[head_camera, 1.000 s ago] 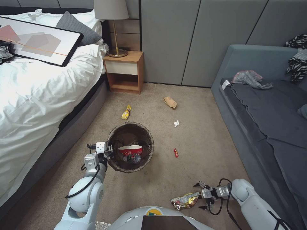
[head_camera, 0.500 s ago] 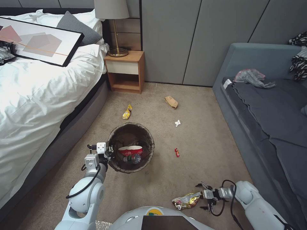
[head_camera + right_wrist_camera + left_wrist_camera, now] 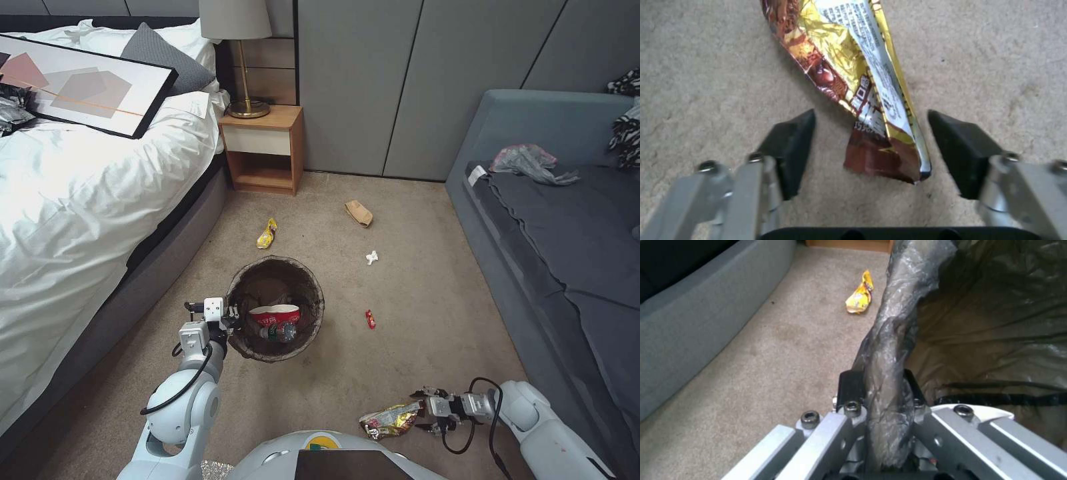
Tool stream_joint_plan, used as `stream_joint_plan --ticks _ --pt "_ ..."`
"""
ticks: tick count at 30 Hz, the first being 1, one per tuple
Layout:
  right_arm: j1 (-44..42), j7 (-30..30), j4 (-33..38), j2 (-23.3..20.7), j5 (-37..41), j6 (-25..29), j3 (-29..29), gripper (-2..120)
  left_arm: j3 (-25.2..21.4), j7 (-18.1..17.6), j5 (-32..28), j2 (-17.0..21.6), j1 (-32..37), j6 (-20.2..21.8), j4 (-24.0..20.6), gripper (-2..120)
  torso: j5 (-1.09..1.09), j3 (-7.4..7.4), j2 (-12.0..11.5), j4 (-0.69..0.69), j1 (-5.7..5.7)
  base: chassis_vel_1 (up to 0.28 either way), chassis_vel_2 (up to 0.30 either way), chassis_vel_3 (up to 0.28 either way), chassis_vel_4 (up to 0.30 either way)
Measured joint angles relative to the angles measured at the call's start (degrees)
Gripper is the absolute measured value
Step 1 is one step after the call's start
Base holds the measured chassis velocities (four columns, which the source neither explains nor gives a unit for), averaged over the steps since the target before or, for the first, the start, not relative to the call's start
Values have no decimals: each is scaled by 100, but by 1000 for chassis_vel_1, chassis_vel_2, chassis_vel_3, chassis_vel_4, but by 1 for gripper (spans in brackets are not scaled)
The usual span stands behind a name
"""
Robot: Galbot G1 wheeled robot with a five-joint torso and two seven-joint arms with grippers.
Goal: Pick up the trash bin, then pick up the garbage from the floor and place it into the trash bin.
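Observation:
The trash bin, lined with a dark brown bag, hangs just above the carpet. My left gripper is shut on its bag-covered rim. Inside lie a red-and-white cup and a clear bottle. My right gripper is open low over the carpet, with the end of a gold snack wrapper between its fingers. That wrapper is crumpled. More garbage lies on the floor: a yellow wrapper, tan paper, a white wad and a small red piece.
A bed with white sheets and a framed picture runs along the left. A wooden nightstand with a lamp stands at the back wall. A grey sofa lines the right. Open carpet lies between them.
My right gripper has edged in toward the gold wrapper's end and risen a little. The whole view has shifted slightly. The left gripper still holds the bin.

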Motion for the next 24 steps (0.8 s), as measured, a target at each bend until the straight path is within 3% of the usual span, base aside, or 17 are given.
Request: stream_joint_plan --ticks 5,10,11,16,24 --pt "-17 -2 31 -26 49 38 69 39 29 2 35 -28 8 -8 -2 0 -3 -1 1 3 0 0 0 0 0" --pt "-18 -12 26 -26 58 48 83 28 44 3 44 -41 16 -11 -3 0 -6 -1 1 2 0 0 0 0 0" --pt "-19 -18 10 -20 62 58 89 18 45 5 48 -42 22 -12 -18 0 -6 -1 1 1 0 0 0 0 0" --pt "8 -26 -38 -15 74 72 94 0 33 5 47 -36 27 -14 -49 0 -8 -1 2 1 0 0 0 0 0" --pt "45 -20 -117 -24 132 73 90 0 33 5 33 -27 1 -6 -46 0 -9 -1 3 1 0 0 0 0 0"
